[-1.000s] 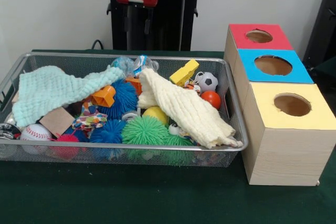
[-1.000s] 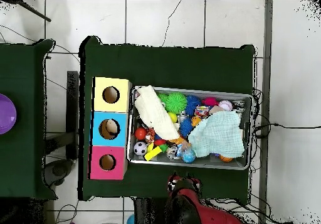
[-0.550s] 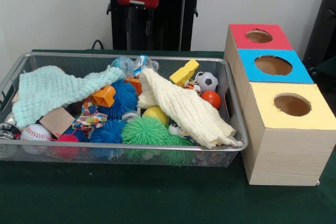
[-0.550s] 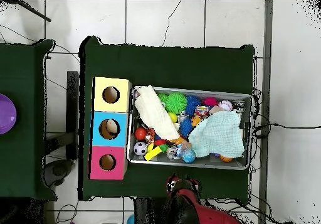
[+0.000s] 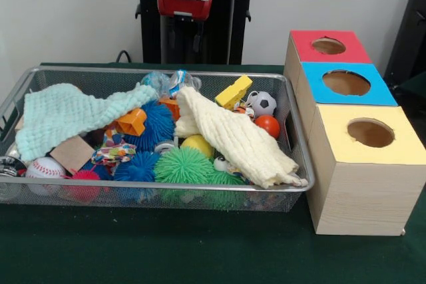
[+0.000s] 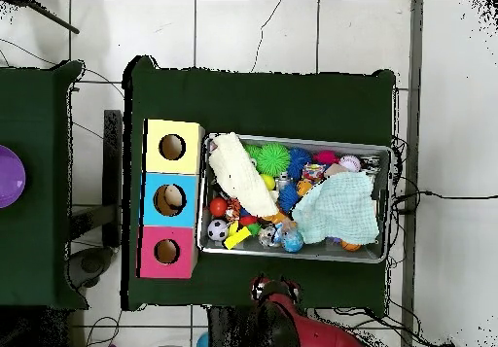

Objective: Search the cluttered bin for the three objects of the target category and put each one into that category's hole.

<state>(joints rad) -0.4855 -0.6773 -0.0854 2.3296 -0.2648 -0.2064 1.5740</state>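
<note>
A wire mesh bin holds a jumble of toys. Among them are a soccer ball, an orange ball, a baseball, a yellow ball, a yellow block and green and blue spiky balls. A cream towel and a mint towel cover part of the pile. Beside the bin stand three boxes with holes, topped red, blue and yellow. My gripper hangs open and empty beyond the bin's far rim, above table height.
The bin and the boxes sit on a green-covered table. In the overhead view a second dark table at the left edge carries a purple round object. Cables run over the tiled floor around the table.
My gripper has shifted right and slightly down in the front view. The toys, the towels and the boxes have not moved.
</note>
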